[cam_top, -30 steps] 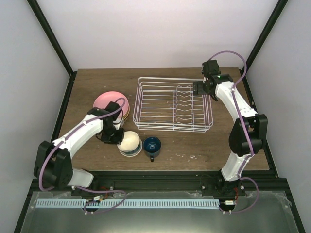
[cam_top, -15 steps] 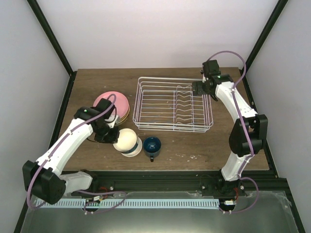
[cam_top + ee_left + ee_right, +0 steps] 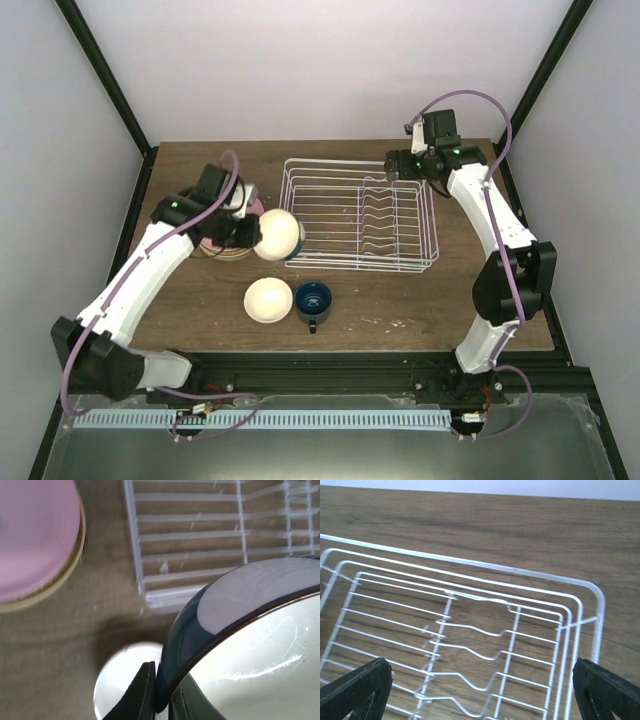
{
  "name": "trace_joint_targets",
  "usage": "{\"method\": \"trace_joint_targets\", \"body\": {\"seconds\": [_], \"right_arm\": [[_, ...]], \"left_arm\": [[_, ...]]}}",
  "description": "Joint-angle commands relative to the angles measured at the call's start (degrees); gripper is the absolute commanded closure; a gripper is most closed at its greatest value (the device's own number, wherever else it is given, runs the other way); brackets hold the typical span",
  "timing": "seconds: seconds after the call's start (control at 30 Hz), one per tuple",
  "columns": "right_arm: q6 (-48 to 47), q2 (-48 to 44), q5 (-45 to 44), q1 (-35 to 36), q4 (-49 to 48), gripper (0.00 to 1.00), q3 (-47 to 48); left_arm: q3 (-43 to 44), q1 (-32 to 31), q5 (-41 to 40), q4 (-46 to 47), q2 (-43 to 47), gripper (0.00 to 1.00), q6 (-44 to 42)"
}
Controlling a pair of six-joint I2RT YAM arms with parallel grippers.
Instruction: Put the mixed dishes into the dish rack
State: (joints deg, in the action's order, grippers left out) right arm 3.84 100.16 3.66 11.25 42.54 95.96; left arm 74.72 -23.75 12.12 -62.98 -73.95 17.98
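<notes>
My left gripper point(image 3: 254, 234) is shut on the rim of the white-and-blue bowl point(image 3: 279, 235) and holds it tilted in the air by the left edge of the white wire dish rack point(image 3: 358, 213). In the left wrist view the fingers point(image 3: 142, 692) pinch the bowl's dark rim point(image 3: 235, 630). The cream bowl point(image 3: 268, 300) and the dark blue mug point(image 3: 313, 300) sit on the table below. The pink plate point(image 3: 35, 535) lies on the tan plate point(image 3: 65, 577), partly hidden by my left arm in the top view. My right gripper point(image 3: 396, 166) is open and empty over the rack's back right part point(image 3: 470, 605).
The wooden table point(image 3: 400, 310) ends at a black frame rail along the front. Dark corner posts stand at the back left and back right. The rack's upright prongs point(image 3: 380, 215) run down its right half.
My left gripper has lifted the white-and-blue bowl off the table and carried it up and right toward the rack, leaving the cream bowl behind. My right gripper has shifted slightly left over the rack.
</notes>
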Motion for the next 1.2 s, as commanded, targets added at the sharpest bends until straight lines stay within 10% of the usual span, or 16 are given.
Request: {"method": "trace_joint_targets", "body": {"seconds": [0.0,0.53,1.17], "right_arm": [[1.5,-4.1,11.1,0.6,-4.0,0.0,0.1],[14.7,-5.4,49.0,0.6,-19.9,0.0,-10.3],[20.8,2.2,57.5,7.5,-31.3,0.0,-11.8]], "left_arm": [[8.7,-0.1,0.1,13.3,-6.8,1.0,-0.5],[21.0,-0.1,1.6,19.6,-22.6,1.0,-4.4],[19.4,-0.1,4.7,23.4,-26.6,1.0,-4.8]]}}
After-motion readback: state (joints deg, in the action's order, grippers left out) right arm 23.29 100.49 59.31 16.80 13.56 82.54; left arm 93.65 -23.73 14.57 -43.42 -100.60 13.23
